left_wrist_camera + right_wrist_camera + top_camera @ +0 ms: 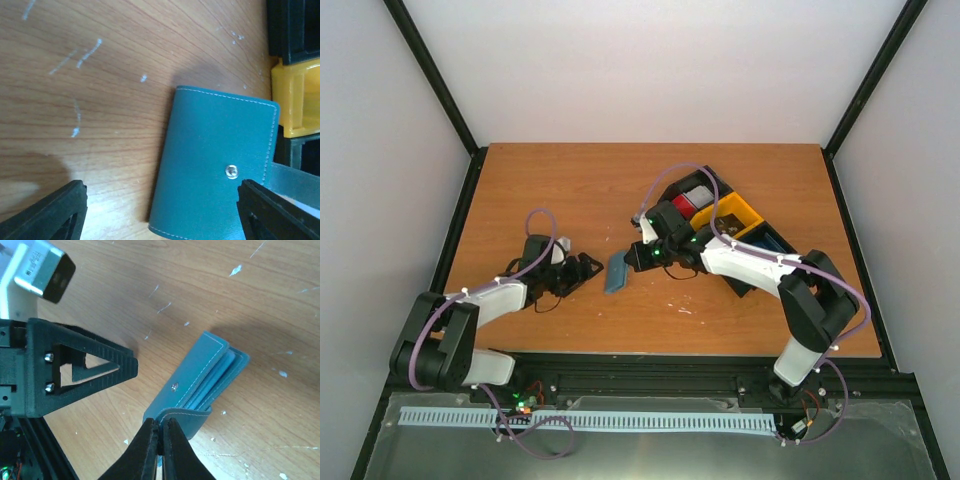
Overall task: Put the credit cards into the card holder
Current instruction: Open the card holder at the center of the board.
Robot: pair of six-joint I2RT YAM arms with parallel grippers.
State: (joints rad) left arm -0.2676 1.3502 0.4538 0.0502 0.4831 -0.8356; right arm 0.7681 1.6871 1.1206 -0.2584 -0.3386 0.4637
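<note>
Card holder (202,382) nipped by R gripper (160,429); L gripper (160,192) spread.

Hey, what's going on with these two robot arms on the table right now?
The right gripper is pinched shut on one edge of the blue card holder, which rests slightly open on the wooden table. The left gripper faces it from the other side, open and holding nothing. The red credit cards sit in the black-and-yellow tray behind the right arm, and neither gripper has a card.
</note>
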